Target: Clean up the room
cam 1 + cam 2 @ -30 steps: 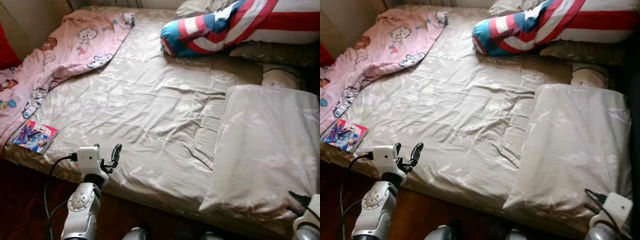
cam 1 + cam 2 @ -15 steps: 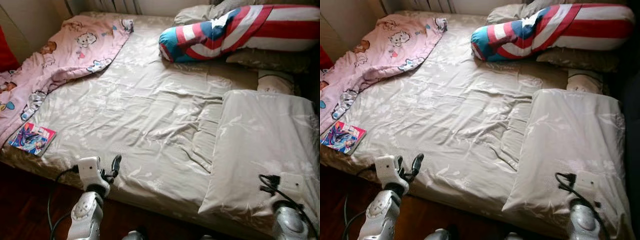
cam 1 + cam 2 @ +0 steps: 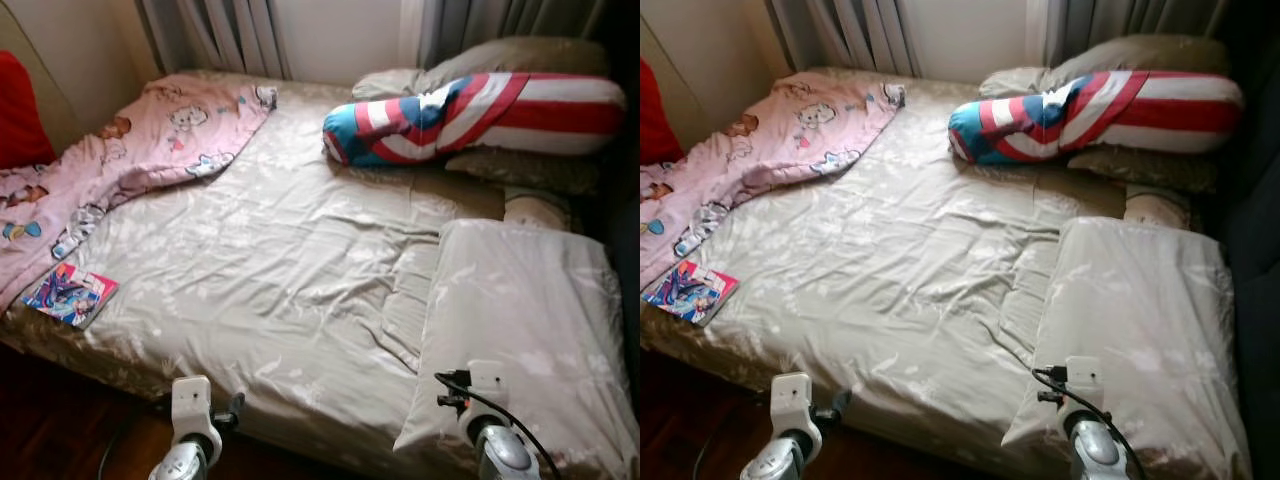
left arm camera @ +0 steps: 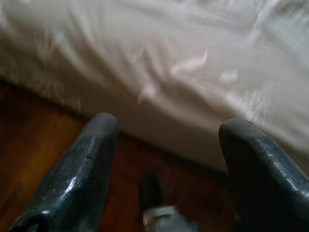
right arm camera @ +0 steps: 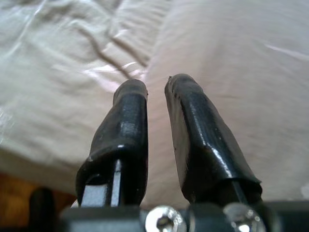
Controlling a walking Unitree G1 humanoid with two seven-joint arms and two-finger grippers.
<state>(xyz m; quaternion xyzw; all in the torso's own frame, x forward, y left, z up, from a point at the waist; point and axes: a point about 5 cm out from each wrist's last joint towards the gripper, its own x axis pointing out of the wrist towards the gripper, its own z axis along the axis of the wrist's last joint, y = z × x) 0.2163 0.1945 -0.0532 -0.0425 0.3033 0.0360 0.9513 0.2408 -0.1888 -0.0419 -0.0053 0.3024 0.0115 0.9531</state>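
Beige sheet covers the bed [image 3: 270, 260], with a pink blanket [image 3: 130, 150] bunched at its far left corner, a comic book [image 3: 68, 295] lying near the left front edge, a striped bolster [image 3: 470, 115] at the head and a beige pillow [image 3: 530, 330] on the right. Left gripper [image 4: 164, 145], fingers spread wide and empty, hangs off the bed's front edge over the wooden floor [image 4: 43, 140], while the right gripper [image 5: 157, 125], fingers nearly closed on nothing, points at the pillow's near corner. Judged risk: narrowed fingers could slide off the smooth pillowcase or pinch only loose fabric, dragging the pillow toward the floor.
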